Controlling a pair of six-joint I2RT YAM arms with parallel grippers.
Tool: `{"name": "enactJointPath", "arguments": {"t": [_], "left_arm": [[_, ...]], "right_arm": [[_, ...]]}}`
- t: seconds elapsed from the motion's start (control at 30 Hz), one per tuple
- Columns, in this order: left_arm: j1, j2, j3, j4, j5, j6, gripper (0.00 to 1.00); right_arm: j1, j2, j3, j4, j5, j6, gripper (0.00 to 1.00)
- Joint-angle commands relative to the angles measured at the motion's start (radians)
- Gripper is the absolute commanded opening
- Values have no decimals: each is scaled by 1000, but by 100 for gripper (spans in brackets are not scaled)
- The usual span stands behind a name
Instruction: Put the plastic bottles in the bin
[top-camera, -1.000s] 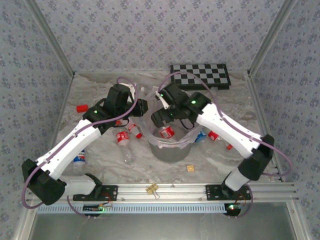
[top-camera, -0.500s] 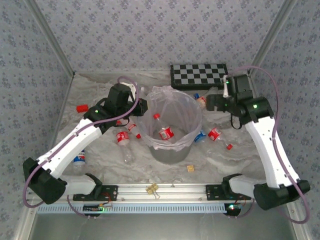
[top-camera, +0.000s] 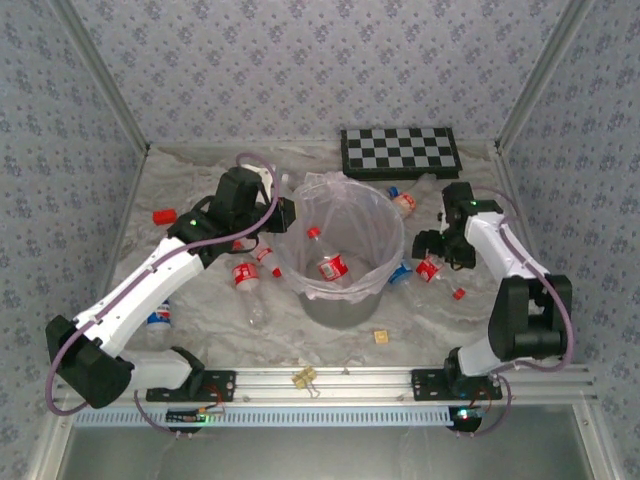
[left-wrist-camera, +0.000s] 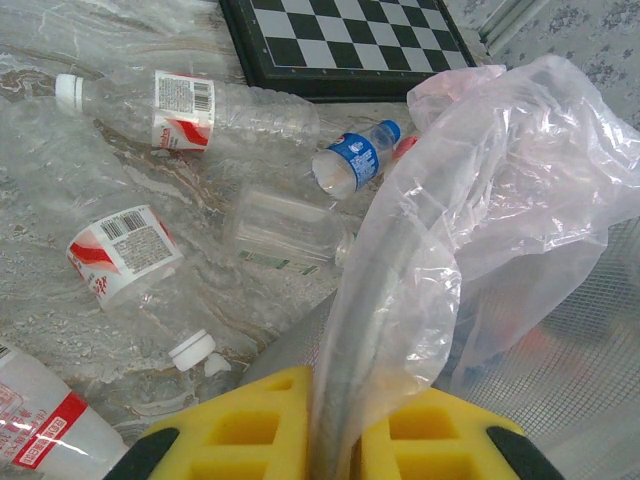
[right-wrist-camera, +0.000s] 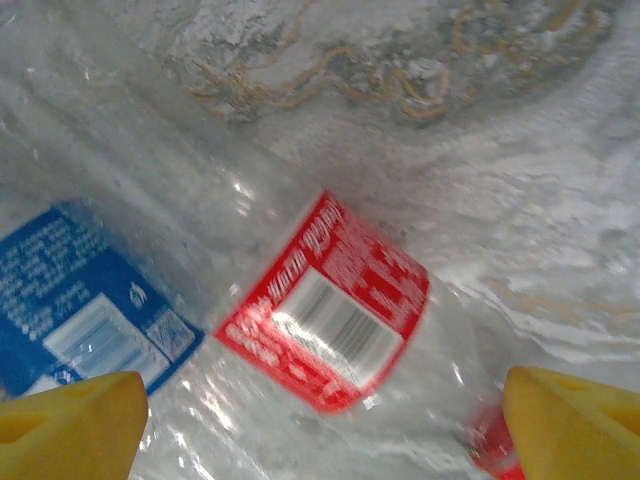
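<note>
The right claw (right-wrist-camera: 320, 420) is getting ready to grab a red-label bottle (right-wrist-camera: 325, 300) lying just right of the bin (top-camera: 340, 305). Its yellow fingers (right-wrist-camera: 70, 425) are standing wide apart, one on each side of the bottle, not squeezing. Next, I think, it needs to drop lower and pinch shut. The right arm (top-camera: 500, 250) is bending down low beside the bin. The left claw (left-wrist-camera: 335, 420) is pinching the bin's rim tight on its left side.

right gripper (top-camera: 430, 252) off bin (top-camera: 340, 308), seemingly over bottle (top-camera: 431, 269)
</note>
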Motion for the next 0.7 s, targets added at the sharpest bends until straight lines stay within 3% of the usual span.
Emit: {"name": "enactJointPath", "arguments": {"t": [0.0, 0.33, 0.53, 0.67], "left_arm": [[-2, 2, -15, -43, -36, 32, 8], [-2, 2, -21, -46, -47, 31, 8], [-1, 13, -16, -46, -51, 27, 8], [-1, 25, -14, -36, -49, 25, 8]], "right_arm": [[-4, 58, -19, 71, -54, 18, 93], [-17, 225, -15, 145, -53, 27, 92], [-30, 195, -19, 137, -18, 36, 83], [-48, 142, -16, 104, -13, 26, 71]]}}
